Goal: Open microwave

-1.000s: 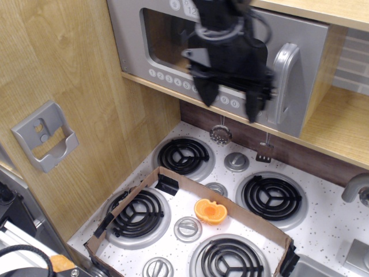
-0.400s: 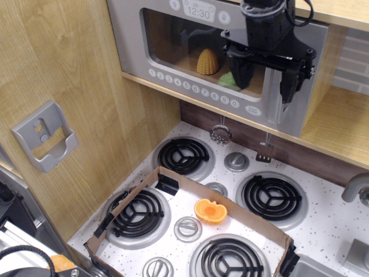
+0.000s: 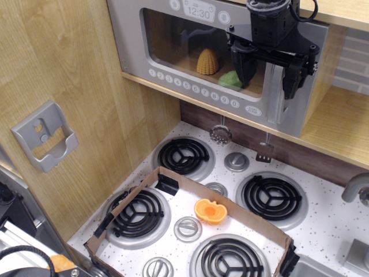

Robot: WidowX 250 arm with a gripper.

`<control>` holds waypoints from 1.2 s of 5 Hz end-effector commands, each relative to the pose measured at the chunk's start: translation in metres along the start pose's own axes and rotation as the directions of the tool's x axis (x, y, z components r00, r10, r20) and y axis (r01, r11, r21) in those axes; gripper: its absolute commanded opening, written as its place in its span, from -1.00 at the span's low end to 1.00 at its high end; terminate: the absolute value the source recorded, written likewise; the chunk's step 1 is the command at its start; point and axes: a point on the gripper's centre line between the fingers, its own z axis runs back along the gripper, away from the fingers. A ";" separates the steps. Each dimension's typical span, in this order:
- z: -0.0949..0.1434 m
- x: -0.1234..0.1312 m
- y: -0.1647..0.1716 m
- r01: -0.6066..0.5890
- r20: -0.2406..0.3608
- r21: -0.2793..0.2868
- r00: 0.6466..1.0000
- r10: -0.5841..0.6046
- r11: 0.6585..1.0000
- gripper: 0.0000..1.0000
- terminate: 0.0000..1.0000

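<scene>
The grey toy microwave [image 3: 131,40] sits on a wooden shelf at the top of the view, with its window door shut. Its clock display [image 3: 199,10] reads 12:30, and a row of round white buttons [image 3: 190,85] runs under the window. The thick silver loop handle [image 3: 277,101] stands at the door's right edge. My black gripper [image 3: 268,78] is open and hangs in front of the handle's upper part. Its left finger [image 3: 244,70] is over the window and its right finger [image 3: 290,81] is at the handle's right side. Whether the fingers touch the handle I cannot tell.
A yellow toy corn [image 3: 207,62] and a green item [image 3: 230,79] lie inside the microwave. Below is a white stove top [image 3: 328,225] with several black burners, a cardboard frame [image 3: 173,176], and an orange toy [image 3: 210,211]. A grey wall bracket [image 3: 43,135] hangs on the left panel.
My gripper has moved up and to the right, from in front of the window to the handle. The door has not moved.
</scene>
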 end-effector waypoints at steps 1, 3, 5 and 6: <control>0.008 0.001 0.006 -0.034 0.052 0.003 0.998 0.034 0.999 -1.00 -1.00; 0.007 -0.014 0.014 -0.062 0.057 0.035 0.997 0.060 0.997 -1.00 -1.00; 0.007 -0.040 0.025 -0.106 0.048 0.061 0.994 0.103 0.992 -1.00 -1.00; 0.004 -0.042 0.023 -0.112 0.036 0.052 0.993 0.111 0.992 1.00 -1.00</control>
